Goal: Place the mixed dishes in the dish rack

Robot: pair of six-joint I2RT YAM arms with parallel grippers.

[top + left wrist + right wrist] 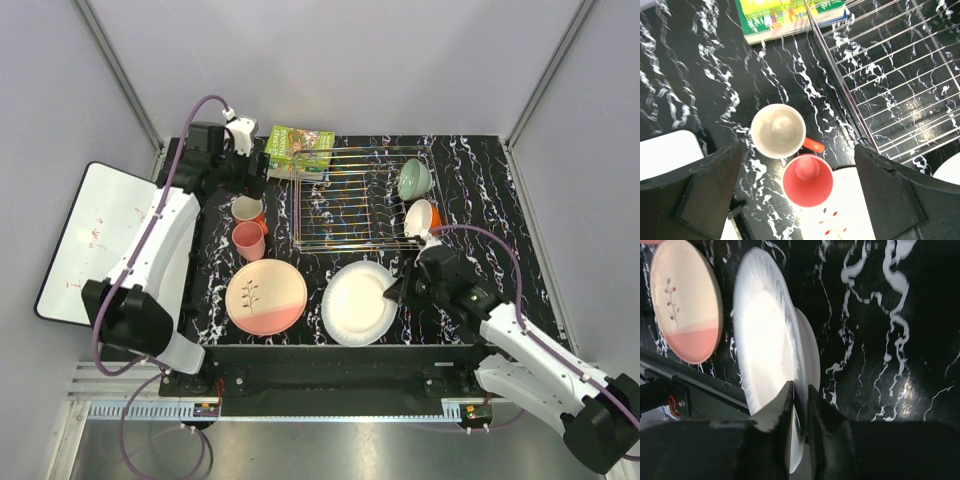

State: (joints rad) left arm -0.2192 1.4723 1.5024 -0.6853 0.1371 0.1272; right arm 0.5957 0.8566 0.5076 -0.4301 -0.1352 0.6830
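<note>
The silver wire dish rack (350, 200) holds the pale green bowl (414, 180) and the small cream bowl with orange outside (422, 217) at its right end. A cream cup and a salmon-pink cup (248, 210) (250, 241) stand left of the rack, and the pink-and-cream plate (266, 296) lies in front of them. My right gripper (396, 291) is shut on the right rim of the large white plate (358, 302), (767, 335), which is tilted. My left gripper (799, 160) is open above the cups (777, 131) (808, 180), touching neither.
A green book (301, 150) lies at the rack's back left corner. A white board with red scribbles (90, 240) sits off the left table edge. The rack's bars (900, 85) are bare on its left and middle part.
</note>
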